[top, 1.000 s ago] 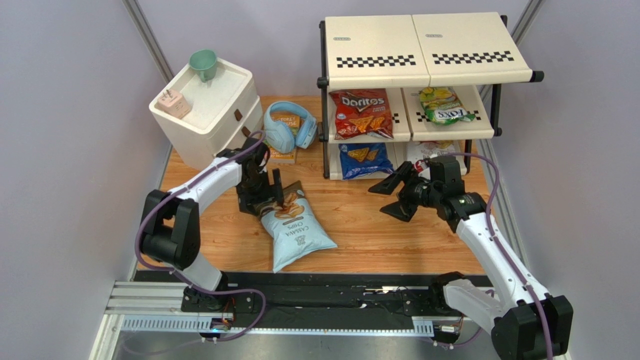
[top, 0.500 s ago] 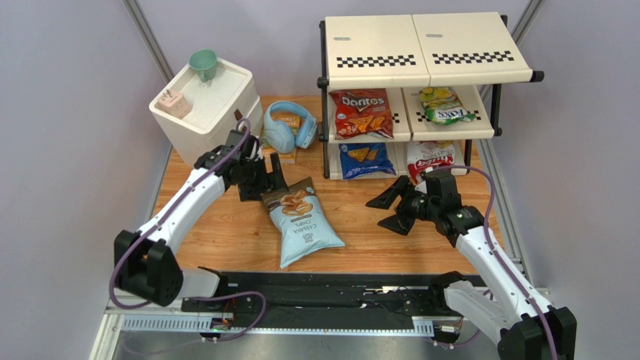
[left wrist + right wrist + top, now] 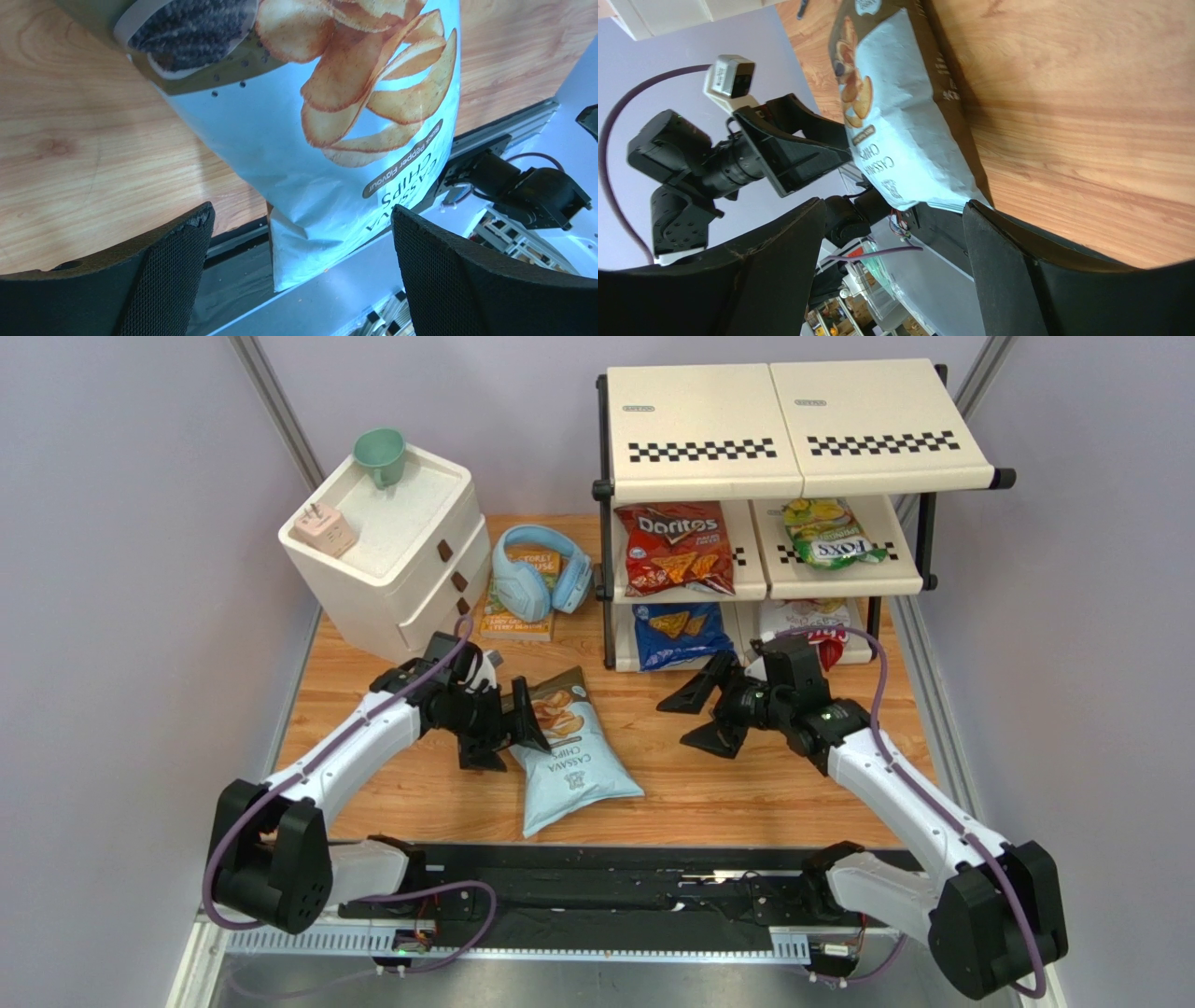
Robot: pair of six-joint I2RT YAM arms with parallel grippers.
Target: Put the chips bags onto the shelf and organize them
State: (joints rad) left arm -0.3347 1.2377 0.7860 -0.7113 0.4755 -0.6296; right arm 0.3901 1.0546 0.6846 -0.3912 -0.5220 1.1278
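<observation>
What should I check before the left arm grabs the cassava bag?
1. Is the left tool open: ok.
2. Is the right tool open and apart from the bag: ok.
3. Is the cassava bag lying ungripped on the table: ok.
4. Does the left tool straddle the bag's edge: cannot tell.
5. Is the top board of the shelf bare: ok.

The wooden table (image 3: 701, 784) carries a pale-blue cassava bag (image 3: 568, 763) lying flat near its middle, the cream three-tier shelf (image 3: 701, 413) at the far right, a white two-drawer cabinet (image 3: 407, 595) at the far left, and between them an orange book (image 3: 511, 626) under blue headphones (image 3: 522, 588).
</observation>
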